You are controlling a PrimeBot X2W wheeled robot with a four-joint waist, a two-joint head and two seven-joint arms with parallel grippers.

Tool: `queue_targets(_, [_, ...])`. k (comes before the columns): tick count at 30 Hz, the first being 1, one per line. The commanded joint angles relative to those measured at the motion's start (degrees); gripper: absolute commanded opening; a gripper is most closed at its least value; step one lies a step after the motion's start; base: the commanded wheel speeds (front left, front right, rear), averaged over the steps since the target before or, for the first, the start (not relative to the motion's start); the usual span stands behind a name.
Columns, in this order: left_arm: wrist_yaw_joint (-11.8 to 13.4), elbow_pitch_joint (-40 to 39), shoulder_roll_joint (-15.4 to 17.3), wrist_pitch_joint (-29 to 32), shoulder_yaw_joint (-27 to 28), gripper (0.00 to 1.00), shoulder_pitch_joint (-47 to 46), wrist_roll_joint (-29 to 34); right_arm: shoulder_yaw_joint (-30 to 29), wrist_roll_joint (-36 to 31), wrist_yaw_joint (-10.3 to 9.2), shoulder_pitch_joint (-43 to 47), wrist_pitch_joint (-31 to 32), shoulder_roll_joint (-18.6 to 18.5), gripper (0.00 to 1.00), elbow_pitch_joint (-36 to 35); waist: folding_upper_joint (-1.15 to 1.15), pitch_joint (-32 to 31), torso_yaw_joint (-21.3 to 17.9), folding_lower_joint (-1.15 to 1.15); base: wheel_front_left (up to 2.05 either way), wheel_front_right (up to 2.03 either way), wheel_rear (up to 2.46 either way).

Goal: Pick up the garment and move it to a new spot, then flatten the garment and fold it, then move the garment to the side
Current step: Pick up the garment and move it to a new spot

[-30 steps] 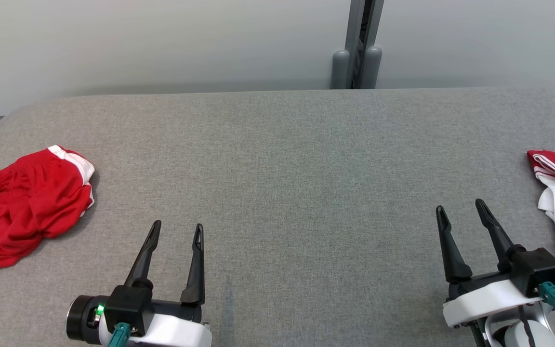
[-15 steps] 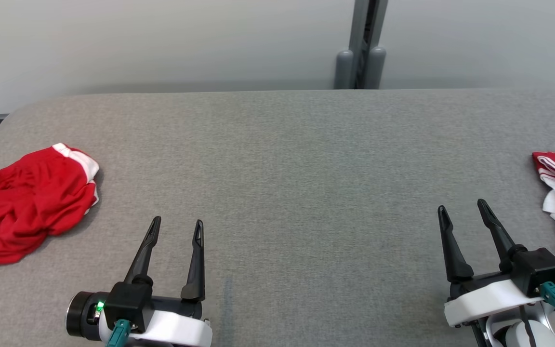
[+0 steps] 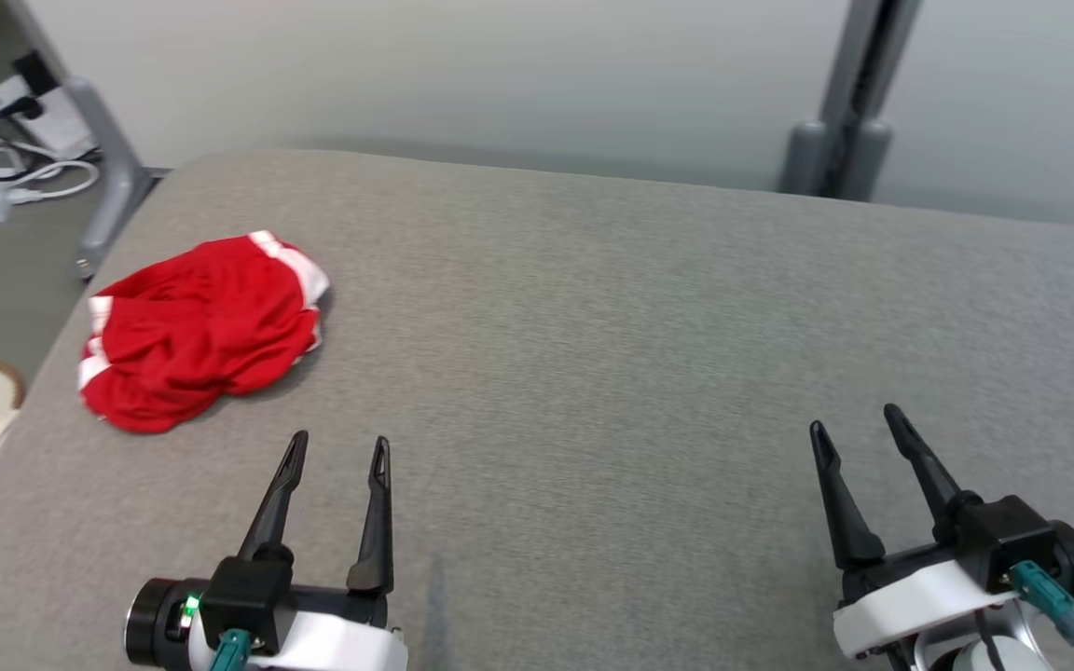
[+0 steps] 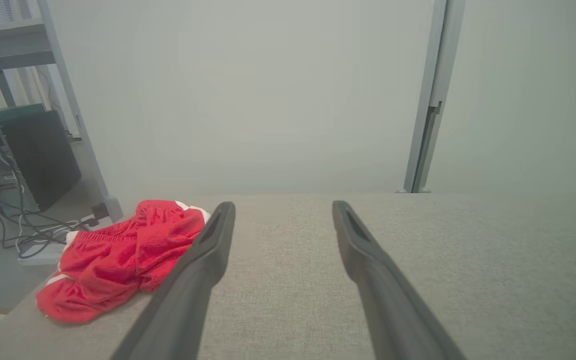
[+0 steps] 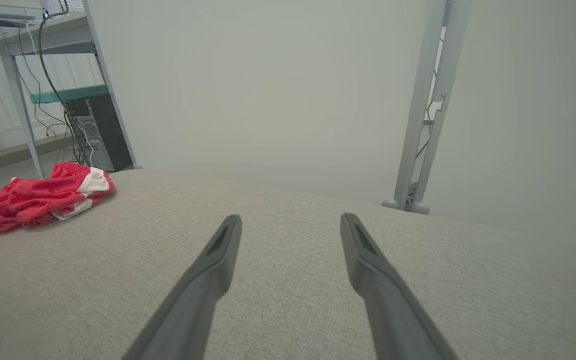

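Over the table [image 3: 593,308], both tools [image 3: 339,440] [image 3: 854,418] gape wide, empty.

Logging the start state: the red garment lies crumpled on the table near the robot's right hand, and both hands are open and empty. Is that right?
Not quite. The garment lies near the left hand, not the right hand; the head view shows it at the left end of the table. The rest holds: it is crumpled, and both hands are open and empty.

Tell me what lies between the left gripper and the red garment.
Only bare grey tabletop, seen in the head view; the open left gripper is apart from the red garment.
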Motion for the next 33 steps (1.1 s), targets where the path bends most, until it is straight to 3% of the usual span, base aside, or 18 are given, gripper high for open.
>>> queue_targets(1, [-0.1,0.2,0.2,0.0,0.4,1.0,0.6,0.0,0.5,0.5,0.0,0.5,-0.3,-0.3,1.0,-0.1,0.0,-1.0,2.9,0.0,0.0,0.0,0.0])
queue_targets(7, [-0.4,-0.2,0.2,0.0,1.4,1.0,1.7,0.5,4.0,1.5,0.0,1.0,-0.3,-1.1,1.0,-0.7,0.0,-2.4,7.6,0.0,0.0,0.0,0.0])
queue_targets(17, [-1.0,-0.5,0.2,0.0,2.9,1.0,3.6,1.2,4.9,3.2,0.0,2.3,-0.3,-0.9,1.0,0.0,0.0,-4.3,14.0,0.0,0.0,0.0,0.0])
queue_targets(33, [1.1,-2.9,0.2,0.0,4.3,1.0,5.0,0.6,7.5,5.1,0.0,-0.6,-0.3,-1.6,1.0,1.5,0.0,-3.5,15.3,0.0,0.0,0.0,0.0])
